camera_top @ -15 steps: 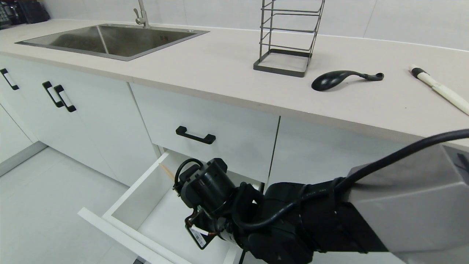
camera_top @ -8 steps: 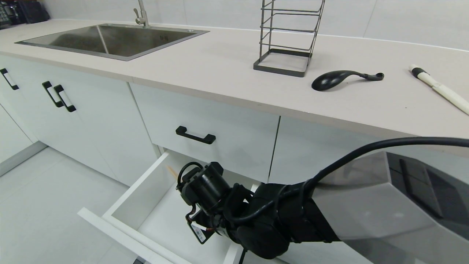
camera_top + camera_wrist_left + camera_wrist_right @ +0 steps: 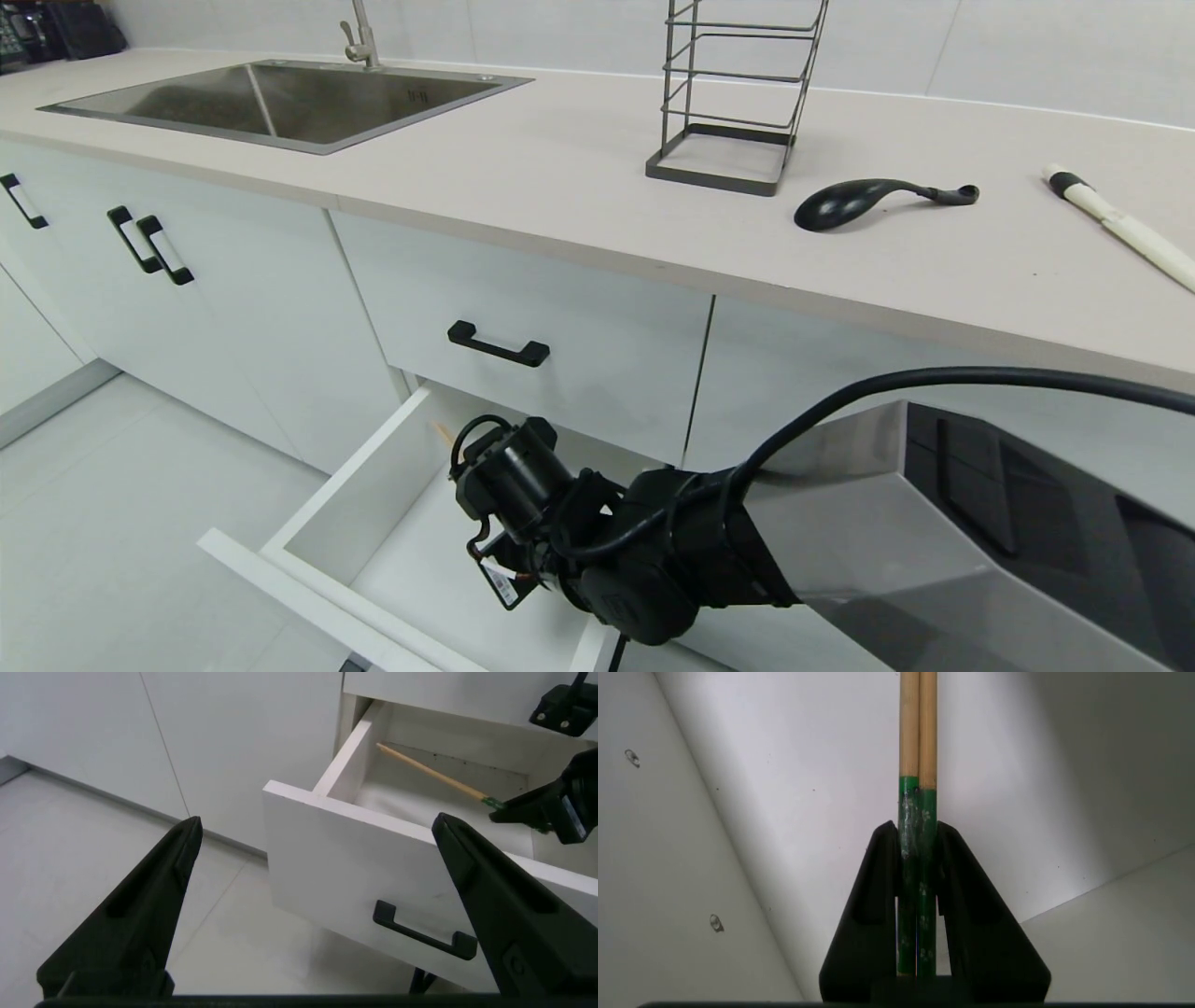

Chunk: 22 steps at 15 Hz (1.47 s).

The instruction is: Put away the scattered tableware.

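**Right arm at the open drawer, chopsticks in hand.** The right gripper [image 3: 918, 863] reaches into the lower drawer [image 3: 347, 485], which is pulled out below the tabletop [image 3: 560, 177]. Its fingers [image 3: 870, 905] are clenched on a pair of chopsticks [image 3: 918, 775]. They grip the green-painted end, and the bare wooden shafts point away toward the drawer's white inner corner. In the left wrist view the pair slants across the drawer's back part, apparently above its floor. Whether the far tips touch anything cannot be told.

The left gripper [image 3: 318, 826] hangs in front of the drawer with its fingers spread wide and nothing between them.

A black spoon [image 3: 845, 201] and a white-handled utensil [image 3: 1120, 229] lie on the tabletop, well apart from each other, to the right of a wire rack [image 3: 738, 93].

**Handling.** The chopsticks are probably light, stiff and smooth. Held at one end, the two sticks may scissor apart or roll when let go, so a low release close to the drawer floor seems wise. The spoon is probably rigid and light too. Its thin curved handle looks the better place to grip than the rounded bowl.
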Tool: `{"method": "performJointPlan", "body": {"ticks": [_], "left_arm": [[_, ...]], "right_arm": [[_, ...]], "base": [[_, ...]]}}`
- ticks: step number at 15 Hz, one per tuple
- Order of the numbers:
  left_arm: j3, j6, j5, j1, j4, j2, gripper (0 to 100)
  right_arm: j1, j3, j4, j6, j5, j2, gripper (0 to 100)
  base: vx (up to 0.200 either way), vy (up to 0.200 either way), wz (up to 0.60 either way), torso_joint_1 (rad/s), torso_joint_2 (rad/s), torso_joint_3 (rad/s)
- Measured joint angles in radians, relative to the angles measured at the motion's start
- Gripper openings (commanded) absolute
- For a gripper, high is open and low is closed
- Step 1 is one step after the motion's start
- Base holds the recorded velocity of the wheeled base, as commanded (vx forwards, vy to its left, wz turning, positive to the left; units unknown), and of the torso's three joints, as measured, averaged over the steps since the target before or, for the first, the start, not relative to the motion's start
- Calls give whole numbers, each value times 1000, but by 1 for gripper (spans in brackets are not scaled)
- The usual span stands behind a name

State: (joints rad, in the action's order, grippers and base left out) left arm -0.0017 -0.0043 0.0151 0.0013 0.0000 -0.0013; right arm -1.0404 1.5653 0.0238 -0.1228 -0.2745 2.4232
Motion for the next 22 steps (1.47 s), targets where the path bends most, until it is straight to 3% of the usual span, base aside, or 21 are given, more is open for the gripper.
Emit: {"method": "performJointPlan", "body": {"ticks": [10,18,19,22], "left_arm": [[0,-1,0,0,0,0,100],[0,0,0,0,0,0,100],[0,-1,0,0,0,0,100],[0,-1,0,0,0,0,100]], "right_arm": [[7,147,-63,17,0,95,0],[11,164,-62,18,-1,128,0],[11,165,-62,18,-1,130,100],[11,167,-62,20,0,132,100]], "base": [[0,0,0,0,0,0],[0,0,0,0,0,0],[0,0,0,0,0,0],[0,0,0,0,0,0]]}}
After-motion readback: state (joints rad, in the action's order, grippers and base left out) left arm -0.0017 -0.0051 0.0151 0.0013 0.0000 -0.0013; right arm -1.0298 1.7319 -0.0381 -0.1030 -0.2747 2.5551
